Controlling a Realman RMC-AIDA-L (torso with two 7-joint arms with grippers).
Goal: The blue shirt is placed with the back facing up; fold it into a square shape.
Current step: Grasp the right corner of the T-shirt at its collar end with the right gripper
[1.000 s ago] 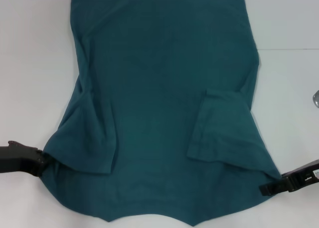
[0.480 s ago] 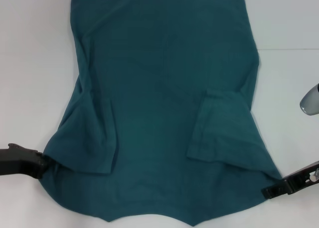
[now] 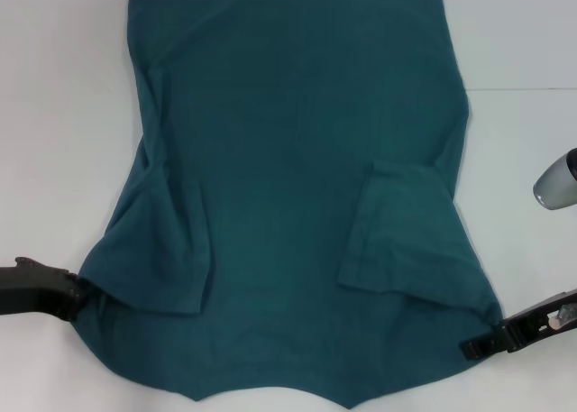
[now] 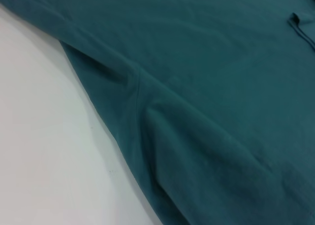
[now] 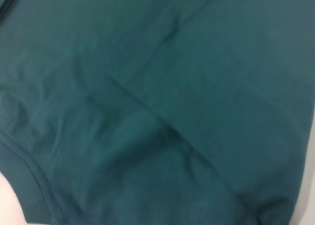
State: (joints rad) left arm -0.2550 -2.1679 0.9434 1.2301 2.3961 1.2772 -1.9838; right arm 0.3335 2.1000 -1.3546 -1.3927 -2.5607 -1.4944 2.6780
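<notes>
White tabletop [image 3: 54, 114] lay under the blue shirt [image 3: 297, 141], and against the frame half a second before, the right gripper [image 3: 478, 344] at the lower right had slid inward along the shirt's edge, while the left gripper [image 3: 77, 290] at the lower left barely moved. Spread plain side up over the middle of the head view, the shirt had both sleeves folded inward, each gripper touching a lower corner; the left was clamped on cloth; whether the right was I cannot tell. Only the right wrist view showed a ribbed hem [image 5: 29, 178], and the left wrist view a diagonal fold crease [image 4: 147, 102].
</notes>
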